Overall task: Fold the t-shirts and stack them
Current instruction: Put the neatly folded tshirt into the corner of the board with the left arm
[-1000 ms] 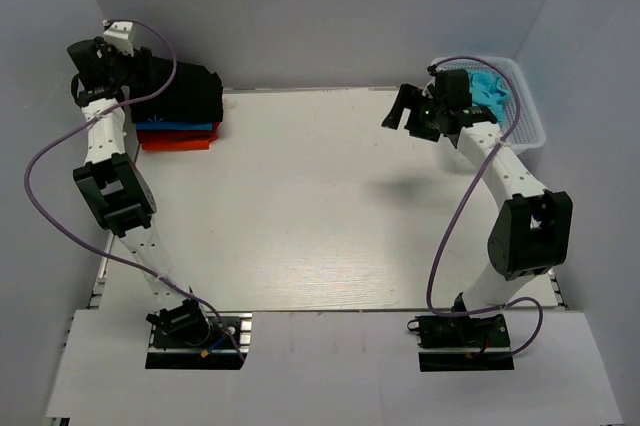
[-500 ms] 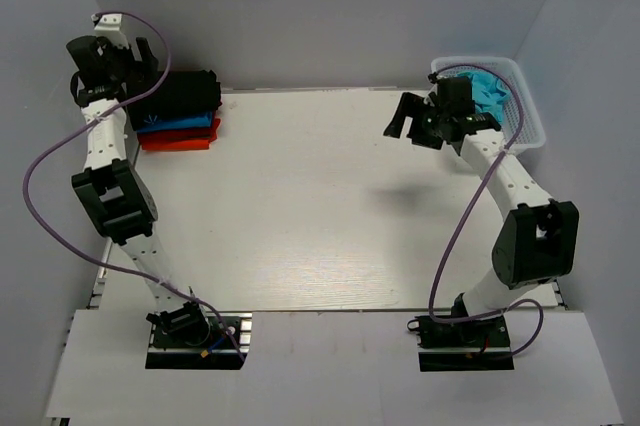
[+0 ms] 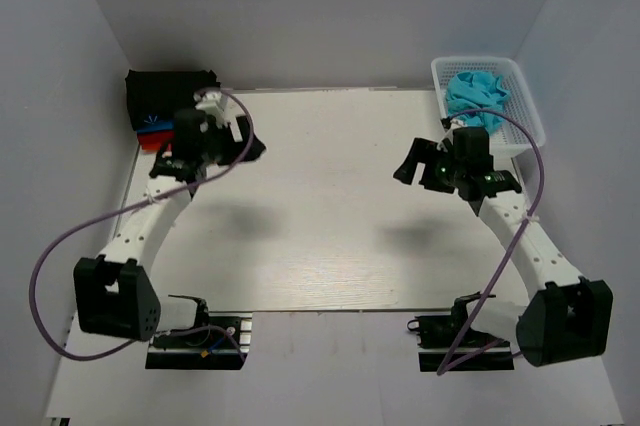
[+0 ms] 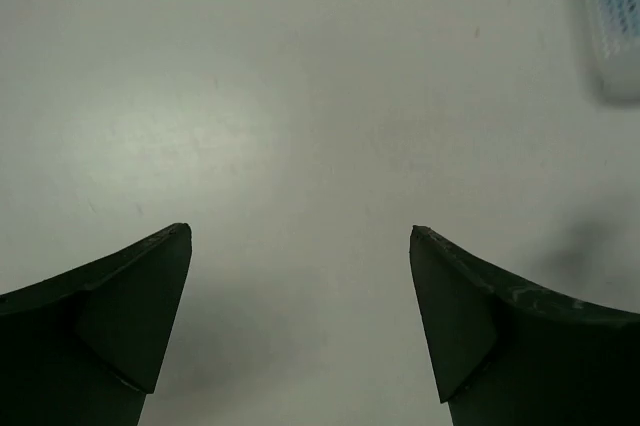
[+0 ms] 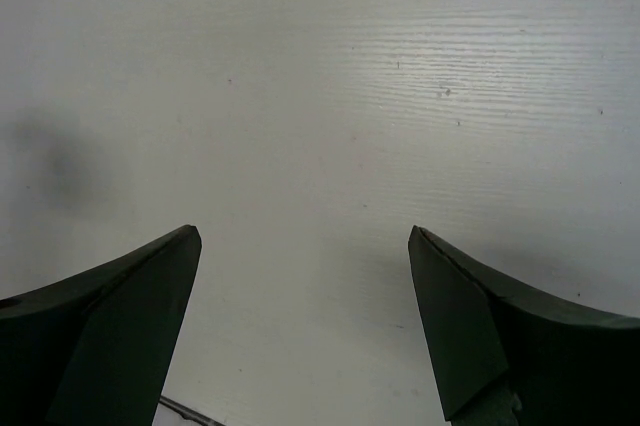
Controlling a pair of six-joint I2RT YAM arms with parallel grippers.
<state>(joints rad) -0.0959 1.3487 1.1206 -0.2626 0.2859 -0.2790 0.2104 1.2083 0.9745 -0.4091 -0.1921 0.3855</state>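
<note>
A folded stack sits at the far left corner: a black t-shirt (image 3: 168,89) on top, with a blue one (image 3: 150,126) and a red one (image 3: 148,142) showing beneath it. A crumpled turquoise t-shirt (image 3: 478,96) lies in the white basket (image 3: 531,118) at the far right. My left gripper (image 3: 250,142) is open and empty, above bare table to the right of the stack; the left wrist view (image 4: 300,246) shows only table between its fingers. My right gripper (image 3: 408,166) is open and empty, left of and nearer than the basket; the right wrist view (image 5: 305,246) shows bare table.
The white table (image 3: 320,236) has walls at the back and on both sides. A blurred piece of the basket (image 4: 615,16) shows at the top right of the left wrist view. Purple cables hang along both arms.
My left arm has swung away from the stack in the far left corner, right and nearer, over the table. My right arm has drawn back from the basket toward the near side.
</note>
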